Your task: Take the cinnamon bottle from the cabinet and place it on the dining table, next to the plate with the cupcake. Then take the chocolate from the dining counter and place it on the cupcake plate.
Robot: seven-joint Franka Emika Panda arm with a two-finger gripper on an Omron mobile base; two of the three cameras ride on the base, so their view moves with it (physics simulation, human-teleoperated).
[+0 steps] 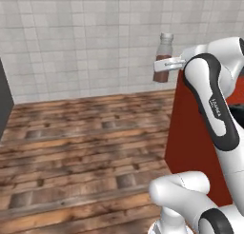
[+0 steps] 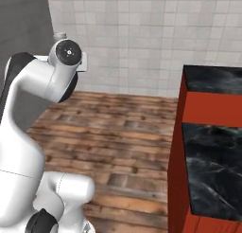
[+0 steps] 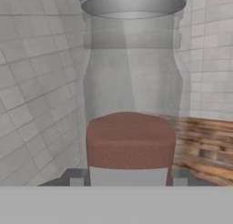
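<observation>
My gripper (image 1: 165, 64) is shut on the cinnamon bottle (image 1: 163, 57) and holds it upright in the air above the wooden floor, just left of the dining table's red panel (image 1: 190, 133). The bottle is clear, with reddish-brown contents in its lower half and a grey cap. In the hand view the cinnamon bottle (image 3: 131, 127) stands close between my gripper (image 3: 129, 180) fingertips (image 3: 75, 178). From the right, only the bottle's cap (image 2: 59, 36) peeks over the arm. The dining table's black marble top (image 2: 215, 170) lies at the right. The plate, cupcake, chocolate and cabinet are out of view.
A grey tiled wall (image 1: 86, 43) stands behind the bottle, and wooden floor (image 1: 81, 147) spreads below. A dark grey upright surface (image 1: 4, 100) rises at the left edge. A second, higher marble top (image 2: 212, 78) sits behind the table's near section.
</observation>
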